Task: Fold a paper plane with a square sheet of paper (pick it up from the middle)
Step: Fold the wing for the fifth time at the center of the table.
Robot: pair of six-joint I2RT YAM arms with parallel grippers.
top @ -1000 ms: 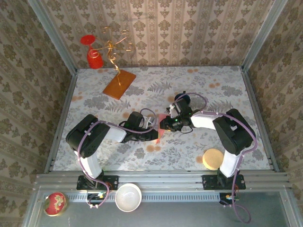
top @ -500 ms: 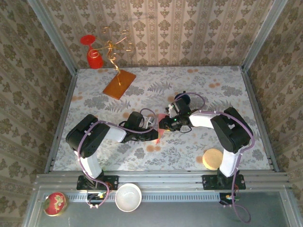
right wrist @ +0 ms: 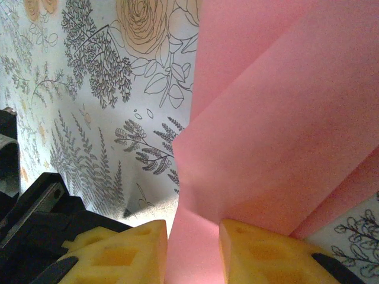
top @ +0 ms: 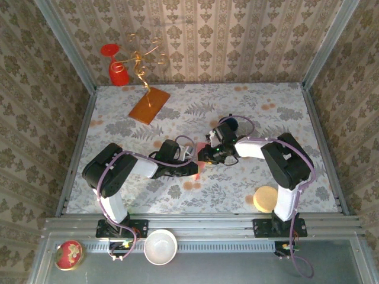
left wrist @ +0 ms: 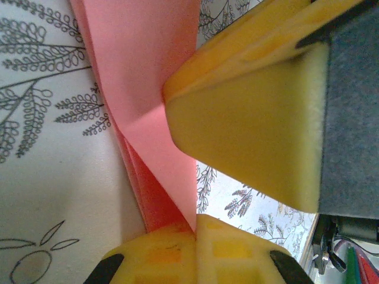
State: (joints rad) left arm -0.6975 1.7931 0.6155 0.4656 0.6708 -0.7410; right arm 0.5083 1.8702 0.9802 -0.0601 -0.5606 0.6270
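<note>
Mid-fold. The sheet of paper (top: pixel 202 155), creased into layers, stands on edge over the middle of the bench (top: pixel 272 118), between the two arms. Left gripper (left wrist: pixel 195 236): jaws pressed together on the lower crease; we judge this anchors the fold. Right gripper (right wrist: pixel 192 251): jaws partly spread, with paper filling the gap. We cannot tell whether they bite. They are likely placed to run the crease.

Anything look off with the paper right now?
No tears visible. The thin pink folded paper sheet, pinched in the left hand and passing between the right hand's fingers, has layers fanned apart with stepped edges: fold looks uneven.
</note>
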